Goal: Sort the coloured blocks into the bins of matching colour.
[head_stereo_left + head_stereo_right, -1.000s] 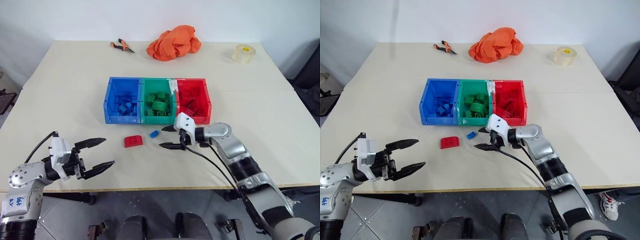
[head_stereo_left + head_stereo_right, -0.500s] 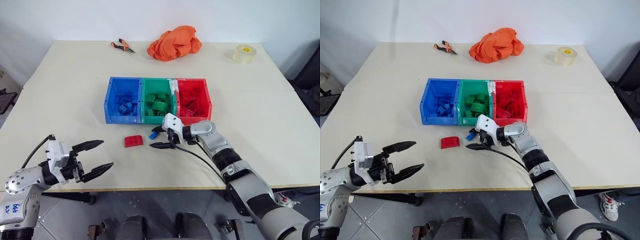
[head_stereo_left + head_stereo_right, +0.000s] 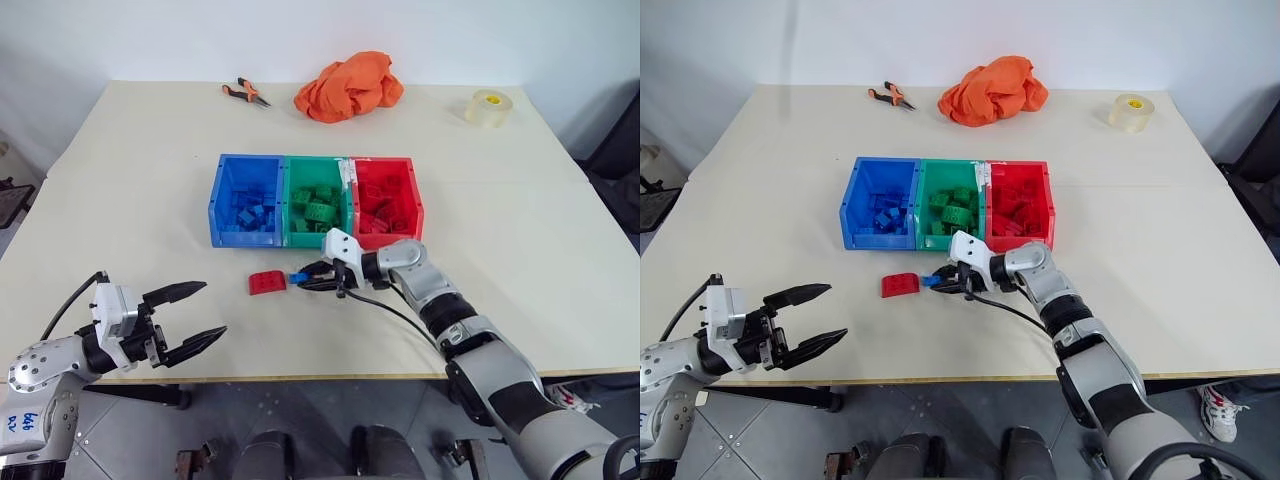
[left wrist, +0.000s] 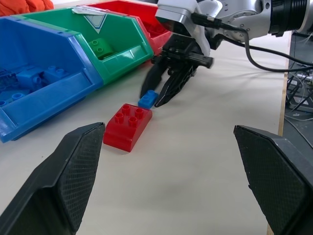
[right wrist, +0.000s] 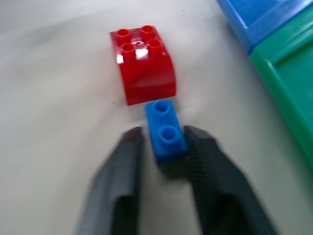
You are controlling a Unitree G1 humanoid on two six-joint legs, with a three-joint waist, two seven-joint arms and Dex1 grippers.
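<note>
Blue block (image 5: 166, 129) pinched in right tool (image 5: 164, 161); beside red block (image 5: 143, 63)

A pale cream desk (image 3: 150, 170) carries everything. Near its middle sit three joined bins (image 3: 315, 200) in a row, blue, green, red, each with matching bricks inside. Just at six o'clock of the blue bin lies a red block (image 3: 266, 282), and at its three o'clock, almost touching, a small blue block (image 3: 298, 277). Along the far edge: pliers (image 3: 243, 92) at eleven o'clock, an orange cloth (image 3: 347, 86) at twelve, a tape roll (image 3: 487, 107) at one o'clock.
</note>
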